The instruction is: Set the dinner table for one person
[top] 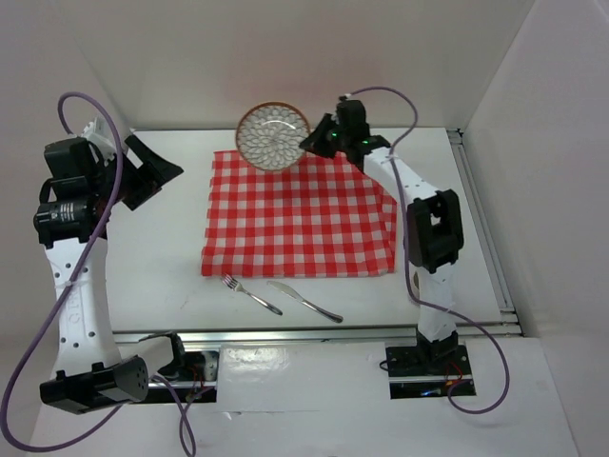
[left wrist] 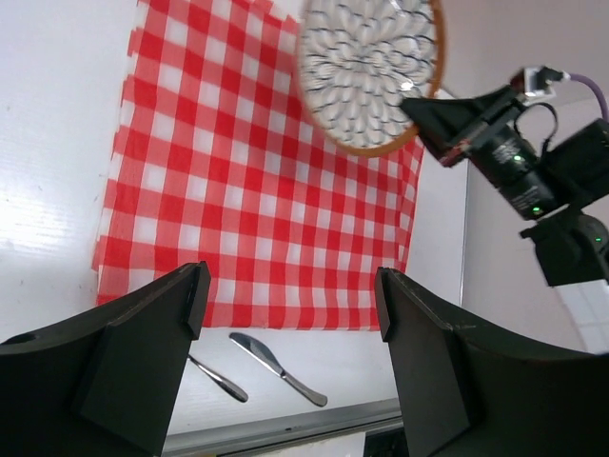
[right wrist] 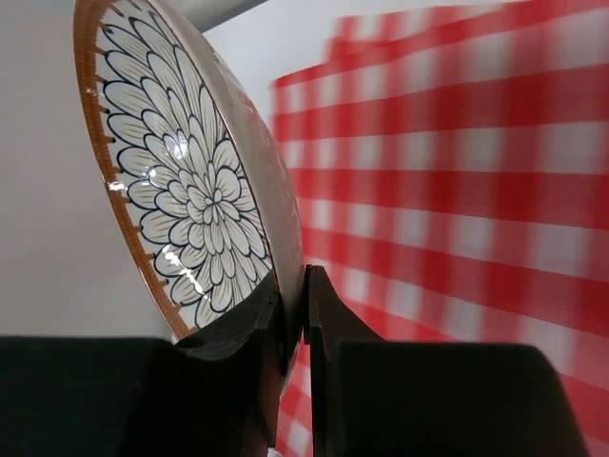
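Plate (top: pixel 273 136): stiff, probably fragile; above cloth (top: pixel 300 214) at 12 o'clock.
Right fingers (right wrist: pixel 381 390): clamped on its rim.
Left fingers (left wrist: pixel 133 362): apart, empty.

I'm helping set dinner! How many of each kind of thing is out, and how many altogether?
Round flower-patterned plate with orange rim: 1
Red-and-white checked cloth: 1
Silver metal fork: 1
Silver metal knife: 1
Round cup-like thing, partly hidden under the right arm: 1
Total: 5

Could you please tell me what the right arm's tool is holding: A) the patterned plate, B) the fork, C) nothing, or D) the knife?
A: the right tool is closed on the rim of the plate, which it holds tilted, while the fork and knife lie on the table.
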`<state>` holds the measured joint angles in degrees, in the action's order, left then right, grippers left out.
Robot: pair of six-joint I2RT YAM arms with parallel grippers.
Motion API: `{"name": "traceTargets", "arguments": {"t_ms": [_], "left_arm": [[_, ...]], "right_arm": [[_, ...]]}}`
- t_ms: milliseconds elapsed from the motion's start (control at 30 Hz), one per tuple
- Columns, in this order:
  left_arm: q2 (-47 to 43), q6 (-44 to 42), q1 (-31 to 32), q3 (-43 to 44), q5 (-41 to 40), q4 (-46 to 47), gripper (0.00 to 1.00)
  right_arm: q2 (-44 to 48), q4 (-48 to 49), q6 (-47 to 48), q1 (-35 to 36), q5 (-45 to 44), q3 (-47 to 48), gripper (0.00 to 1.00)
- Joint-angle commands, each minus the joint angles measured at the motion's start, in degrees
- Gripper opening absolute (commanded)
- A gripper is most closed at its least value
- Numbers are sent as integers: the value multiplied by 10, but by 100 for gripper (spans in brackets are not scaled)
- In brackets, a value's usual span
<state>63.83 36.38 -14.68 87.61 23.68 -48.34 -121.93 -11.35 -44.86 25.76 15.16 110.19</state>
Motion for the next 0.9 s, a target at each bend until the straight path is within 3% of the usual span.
{"name": "traceTargets", "arguments": {"t_ms": [0, 267, 500, 867], "left_arm": [[-6, -3, 2, -30, 0, 22, 88], [-6, -3, 2, -68, -10, 39, 88], [-1, -3, 2, -98, 3, 45, 88], [-1, -3, 2, -111, 3, 51, 88]], "right_arm": [[82, 27, -27, -38, 43, -49, 0], [172, 25, -27, -108, 138, -233, 0], [199, 81, -27, -108, 165, -341, 0], [174, 125, -27, -97, 177, -382, 0]]}}
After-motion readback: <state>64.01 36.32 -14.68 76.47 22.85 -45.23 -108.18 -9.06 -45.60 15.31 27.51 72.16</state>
